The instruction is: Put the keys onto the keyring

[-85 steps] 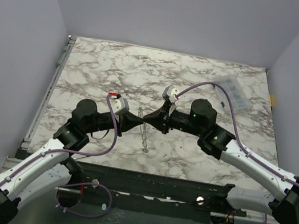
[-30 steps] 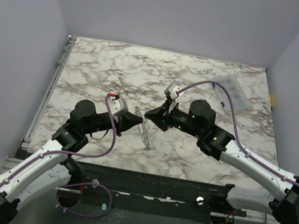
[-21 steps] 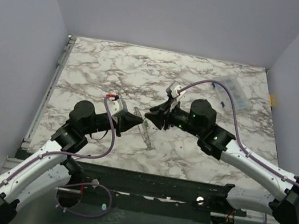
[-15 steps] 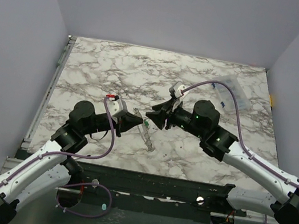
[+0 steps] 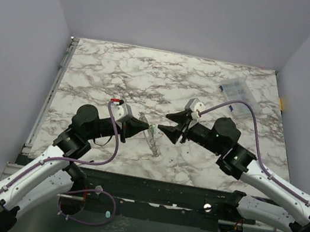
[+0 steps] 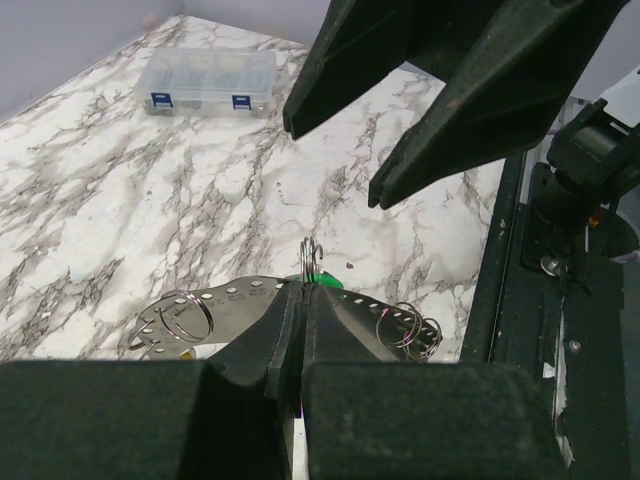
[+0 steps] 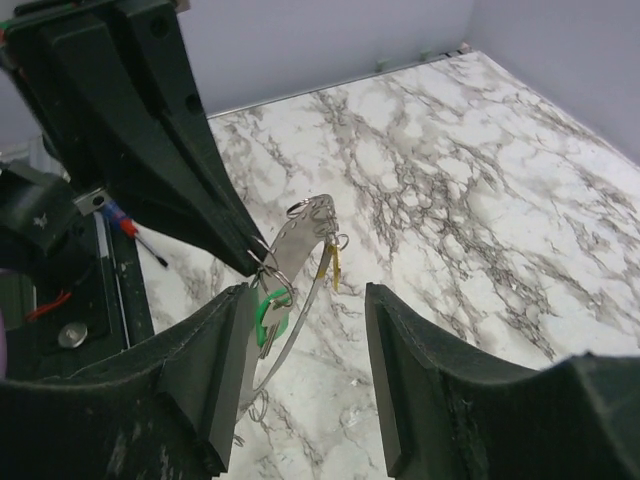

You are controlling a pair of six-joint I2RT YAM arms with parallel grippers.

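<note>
The keyring [image 7: 303, 238] is a thin grey perforated metal loop with small split rings, held up off the table. My left gripper [image 6: 303, 293] is shut on it at one small ring, as the top view also shows for the left gripper [image 5: 145, 127] and the keyring [image 5: 152, 140]. A green key [image 7: 267, 311] hangs from a ring right at the left fingertips, and the green key [image 6: 326, 283] peeks past them. A yellow key [image 7: 334, 266] dangles from the loop's far part. My right gripper [image 7: 306, 325] stands open, apart from the loop, and nothing is between its fingers; in the top view the right gripper [image 5: 164, 122] is just right of the keyring.
A clear plastic parts box [image 5: 240, 95] lies at the back right of the marble table [image 5: 115, 67]. The dark metal rail [image 5: 160, 189] runs along the near edge. Purple cables loop over both arms.
My right gripper has opened and drawn back to the right, away from the keyring. The left gripper stays shut on the keyring, almost unmoved.
</note>
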